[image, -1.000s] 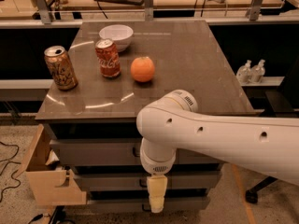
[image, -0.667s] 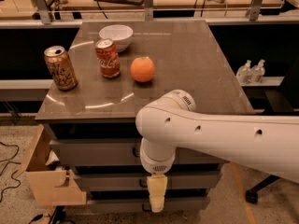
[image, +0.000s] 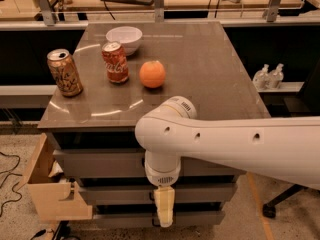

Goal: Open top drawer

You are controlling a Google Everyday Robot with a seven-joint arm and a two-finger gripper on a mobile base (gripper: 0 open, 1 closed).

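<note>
The top drawer [image: 100, 163] is the upper of three grey fronts under the cabinet's dark top, and it sits flush and closed. Its handle is hidden behind my white arm [image: 225, 144], which reaches in from the right across the cabinet front. My gripper [image: 164, 210] hangs pointing down from the wrist, in front of the middle drawer [image: 115, 193] and the bottom drawer [image: 125, 219], below the top drawer's centre.
On the cabinet top [image: 200, 79] stand a tan can [image: 64, 72], a red cola can [image: 115, 62], an orange [image: 152, 74] and a white bowl [image: 124, 37]. A tan wooden box [image: 50, 194] sticks out at the lower left. Two small bottles [image: 268, 76] stand at the right.
My arm and gripper have drifted slightly to the left. The drawers and the things on top have not moved.
</note>
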